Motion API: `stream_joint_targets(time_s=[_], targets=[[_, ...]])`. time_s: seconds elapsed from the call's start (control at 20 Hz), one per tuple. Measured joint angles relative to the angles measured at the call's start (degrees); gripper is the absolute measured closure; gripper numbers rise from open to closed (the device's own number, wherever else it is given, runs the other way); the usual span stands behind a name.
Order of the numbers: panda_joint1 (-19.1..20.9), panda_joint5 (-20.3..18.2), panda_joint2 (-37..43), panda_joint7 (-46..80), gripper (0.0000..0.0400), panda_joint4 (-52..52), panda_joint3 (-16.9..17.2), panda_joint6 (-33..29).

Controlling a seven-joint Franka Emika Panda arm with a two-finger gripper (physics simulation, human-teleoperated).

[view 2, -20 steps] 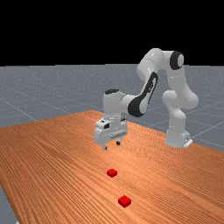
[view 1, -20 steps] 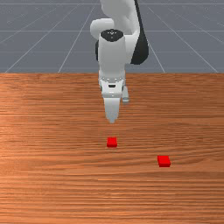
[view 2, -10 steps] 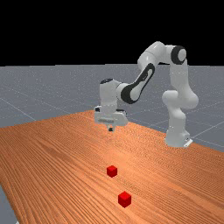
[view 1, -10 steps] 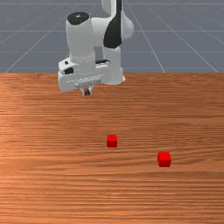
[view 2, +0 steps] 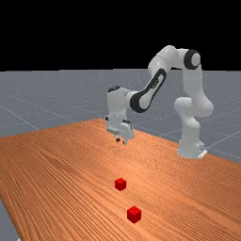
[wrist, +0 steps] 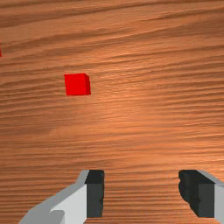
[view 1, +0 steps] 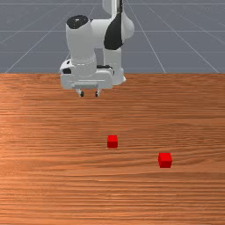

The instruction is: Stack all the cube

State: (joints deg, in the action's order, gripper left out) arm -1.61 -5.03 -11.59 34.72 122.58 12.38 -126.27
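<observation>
stack: none built; you have two red cubes in sight, the far cube point(view 1: 112, 141) and the near cube point(view 1: 165, 160), standing apart
desk: each cube rests on the desk point(view 1: 52, 176) by itself, the near cube to the front view's right of the far cube and closer to that camera
tool: your tool point(view 1: 89, 93) hangs well above the desk, farther back than both cubes and to the front view's left of them; its two sides stand apart, with nothing held between them
wrist view: one cube lies whole ahead of the tool, probably the far cube, and a red sliver at the picture's edge is likely the near cube
done: no part of the stacking, as far as you can see; no cube is lifted
left: you have one cube to grasp, raise, carry over and set on the other, then let go and back off
next: you would likely choose a cube, centre the tool above it, line it up with two opposite faces and lower it
risk: coming down off centre could nudge the cube, and an uneven release could tip the top one off
</observation>
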Motion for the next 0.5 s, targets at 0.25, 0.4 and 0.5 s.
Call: stream_joint_targets(time_s=[0.25, 0.4, 0.5], targets=[[-1.6, -1.05, -5.44, 2.25, 0.0012, -0.51, -1.8, -9.01], [-3.0, -2.62, -14.73, 3.23, 0.0003, -5.84, -4.18, -12.12], [-3.41, -3.31, -19.25, 4.13, 0.0001, -9.47, -4.92, -12.74]])
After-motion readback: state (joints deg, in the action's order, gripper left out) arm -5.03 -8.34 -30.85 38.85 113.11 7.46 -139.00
